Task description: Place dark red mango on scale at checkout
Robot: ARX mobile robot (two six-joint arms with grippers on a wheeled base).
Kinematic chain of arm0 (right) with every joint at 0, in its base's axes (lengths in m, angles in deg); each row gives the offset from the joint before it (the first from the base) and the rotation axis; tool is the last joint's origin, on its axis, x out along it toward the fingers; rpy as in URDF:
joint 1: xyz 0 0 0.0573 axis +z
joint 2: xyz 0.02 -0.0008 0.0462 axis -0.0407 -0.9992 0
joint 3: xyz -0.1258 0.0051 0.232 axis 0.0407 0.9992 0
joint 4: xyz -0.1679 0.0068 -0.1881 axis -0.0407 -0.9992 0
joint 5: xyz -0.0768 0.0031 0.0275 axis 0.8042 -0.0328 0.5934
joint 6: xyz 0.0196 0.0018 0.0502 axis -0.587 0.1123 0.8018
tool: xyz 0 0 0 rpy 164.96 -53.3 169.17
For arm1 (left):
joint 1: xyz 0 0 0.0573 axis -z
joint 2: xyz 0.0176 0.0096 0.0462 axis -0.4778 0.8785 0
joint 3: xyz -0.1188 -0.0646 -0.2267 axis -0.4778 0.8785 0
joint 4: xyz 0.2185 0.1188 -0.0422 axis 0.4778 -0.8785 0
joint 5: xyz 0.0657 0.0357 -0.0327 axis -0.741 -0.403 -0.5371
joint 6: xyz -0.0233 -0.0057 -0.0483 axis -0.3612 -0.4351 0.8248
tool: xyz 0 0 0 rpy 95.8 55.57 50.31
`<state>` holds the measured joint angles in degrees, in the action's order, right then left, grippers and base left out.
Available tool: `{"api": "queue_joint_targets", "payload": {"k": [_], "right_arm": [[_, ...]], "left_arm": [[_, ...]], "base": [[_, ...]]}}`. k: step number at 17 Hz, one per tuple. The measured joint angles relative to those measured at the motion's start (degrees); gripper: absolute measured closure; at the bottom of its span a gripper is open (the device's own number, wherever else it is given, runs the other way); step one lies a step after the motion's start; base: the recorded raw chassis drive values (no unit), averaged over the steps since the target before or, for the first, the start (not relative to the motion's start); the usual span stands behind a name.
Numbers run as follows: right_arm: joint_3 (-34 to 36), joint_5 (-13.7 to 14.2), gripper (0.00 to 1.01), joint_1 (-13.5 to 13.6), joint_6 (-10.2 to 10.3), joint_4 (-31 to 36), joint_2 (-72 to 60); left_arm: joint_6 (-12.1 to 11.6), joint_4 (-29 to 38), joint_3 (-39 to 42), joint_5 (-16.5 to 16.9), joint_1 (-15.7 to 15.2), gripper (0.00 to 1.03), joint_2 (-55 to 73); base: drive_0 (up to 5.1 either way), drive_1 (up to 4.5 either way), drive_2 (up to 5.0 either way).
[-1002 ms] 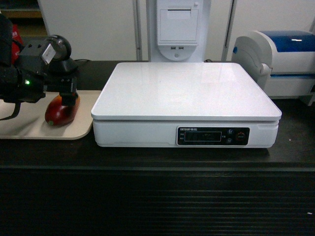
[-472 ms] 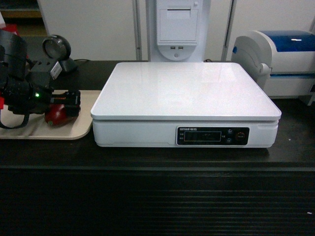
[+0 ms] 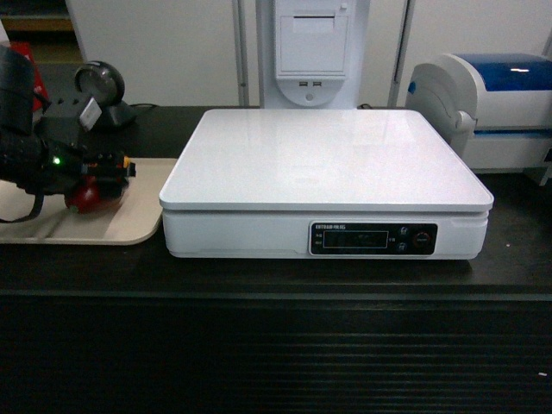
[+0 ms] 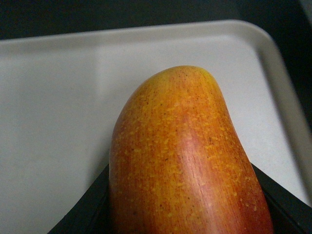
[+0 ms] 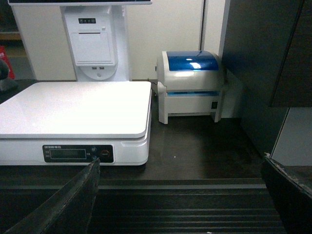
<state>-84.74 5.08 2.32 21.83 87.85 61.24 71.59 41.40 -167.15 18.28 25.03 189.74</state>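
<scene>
Over the beige tray (image 3: 129, 226), your left gripper (image 3: 102, 177) is clamping the dark red mango (image 4: 187, 165), long axis running out past its fingers, the scale (image 3: 323, 159) lying to its right.

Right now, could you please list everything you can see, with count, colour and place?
dark red mango: one, red-orange, just above the tray, between the left gripper's fingers
tray: one, beige, left on the counter
scale: one, white, centre of the counter
checkout: one, black, ribbed front
label printer: one, white and blue, right
receipt printer: one, white, behind the scale
left gripper: one, black, around the mango
right gripper: one, black, open, before the counter
</scene>
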Motion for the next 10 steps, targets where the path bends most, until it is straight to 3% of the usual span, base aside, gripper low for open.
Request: {"api": "queue_joint_targets", "payload": {"k": [2,5,8,10], "right_arm": [[0.0,0.0,0.03,0.0,0.0,0.0,0.0],[0.0,0.0,0.03,0.0,0.0,0.0,0.0],[0.0,0.0,0.03,0.0,0.0,0.0,0.0],[0.0,0.0,0.03,0.0,0.0,0.0,0.0]], "left_arm": [[0.4,1.3,1.5,-0.2,0.6,0.43,-4.9],[4.7,3.8,1.6,0.2,3.3,0.43,-14.0],[6.8,4.4,1.3,-0.2,10.6,0.43,-19.4],[9.4,4.4,0.8,0.0,15.3,0.43,-19.8]], "base": [[0.0,0.00,0.0],[0.0,0.00,0.0],[0.0,0.00,0.0],[0.0,0.00,0.0]]}}
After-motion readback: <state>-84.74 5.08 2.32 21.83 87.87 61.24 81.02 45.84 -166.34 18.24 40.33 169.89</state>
